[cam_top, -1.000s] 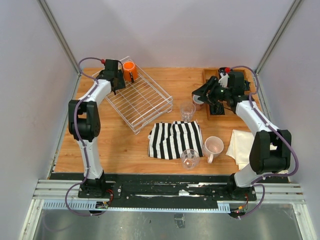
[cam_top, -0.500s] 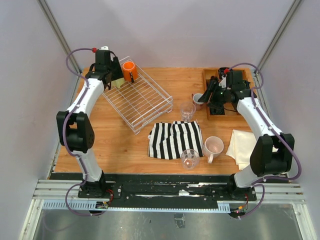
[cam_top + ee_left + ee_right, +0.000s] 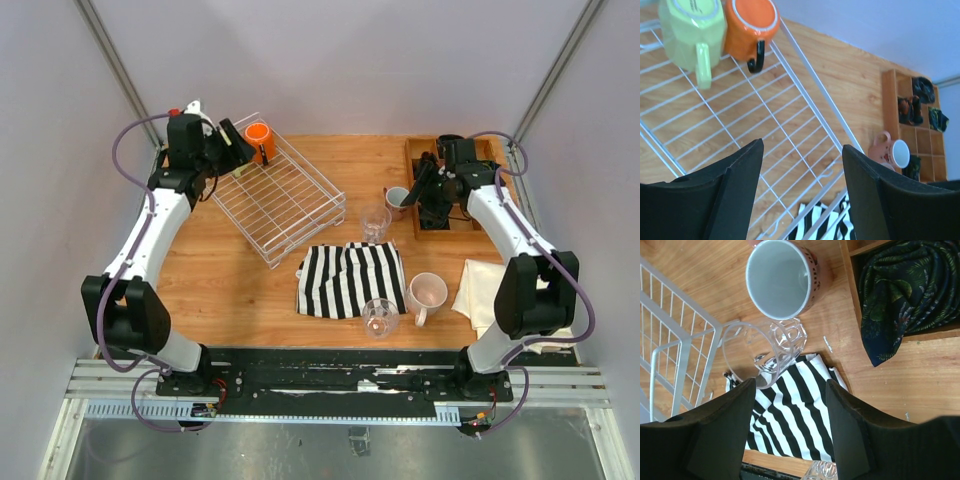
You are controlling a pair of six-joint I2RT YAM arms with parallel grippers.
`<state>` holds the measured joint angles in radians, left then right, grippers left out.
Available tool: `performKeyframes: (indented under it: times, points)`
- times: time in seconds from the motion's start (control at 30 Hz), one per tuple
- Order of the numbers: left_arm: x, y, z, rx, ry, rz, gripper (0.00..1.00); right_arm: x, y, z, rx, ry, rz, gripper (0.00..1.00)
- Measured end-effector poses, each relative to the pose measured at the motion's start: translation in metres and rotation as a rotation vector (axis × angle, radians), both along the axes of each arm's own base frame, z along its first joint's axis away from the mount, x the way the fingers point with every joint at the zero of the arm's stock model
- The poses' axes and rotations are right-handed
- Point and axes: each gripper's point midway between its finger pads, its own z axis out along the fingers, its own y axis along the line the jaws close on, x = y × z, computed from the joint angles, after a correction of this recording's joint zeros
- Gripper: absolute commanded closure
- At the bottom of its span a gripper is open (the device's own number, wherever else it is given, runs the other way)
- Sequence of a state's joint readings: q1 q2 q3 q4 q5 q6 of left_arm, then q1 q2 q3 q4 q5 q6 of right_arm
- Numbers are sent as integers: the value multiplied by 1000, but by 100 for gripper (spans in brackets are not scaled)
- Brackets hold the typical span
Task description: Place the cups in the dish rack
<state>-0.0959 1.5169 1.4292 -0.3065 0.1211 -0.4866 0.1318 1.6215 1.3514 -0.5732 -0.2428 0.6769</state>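
Two cups sit in a corner of the big white wire dish rack [image 3: 285,200]: the orange mug [image 3: 747,25] and the yellow-green mug [image 3: 690,30]. Four are left on the table [image 3: 230,280]: a small dusty-pink mug [image 3: 782,277], a clear glass tumbler [image 3: 765,352] beside it, another clear tumbler [image 3: 380,317] and a pale pink mug [image 3: 427,293]. The left jaws, by the rack, and the right jaws, near the dusty-pink mug, are wide open and empty.

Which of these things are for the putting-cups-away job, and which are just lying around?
For the job:
dish rack
orange mug
yellow-green mug
dusty-pink mug
pale pink mug
glass tumbler by the rack
glass tumbler at the front

Just lying about:
striped cloth
cream cloth
wooden tray
dark leafy cloth in the tray
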Motion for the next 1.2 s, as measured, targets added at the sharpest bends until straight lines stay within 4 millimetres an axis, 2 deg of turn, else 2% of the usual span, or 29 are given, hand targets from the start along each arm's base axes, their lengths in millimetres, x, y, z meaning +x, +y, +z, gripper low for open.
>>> performKeyframes:
  times: [0.2, 0.5, 0.63, 0.77, 0.93, 1.2]
  points:
    - [-20, -15, -20, -51, 39, -65, 31, 1, -6, -13, -35, 35, -46, 42]
    - [-24, -34, -12, -73, 10, -132, 30, 4, -10, -19, -58, 49, -89, 52]
    - [-34, -55, -13, -73, 10, -187, 30, 5, 4, -21, -53, 58, -25, 53]
    - [-52, -75, -20, -102, 34, -246, 30, 0, 27, -29, -58, 76, 60, 53]
    - [-59, -82, -25, -144, 63, -269, 28, -5, 41, -42, -56, 112, 107, 56]
    - [-65, -92, -13, -195, 63, -319, 27, 6, 52, -55, -63, 128, 130, 62]
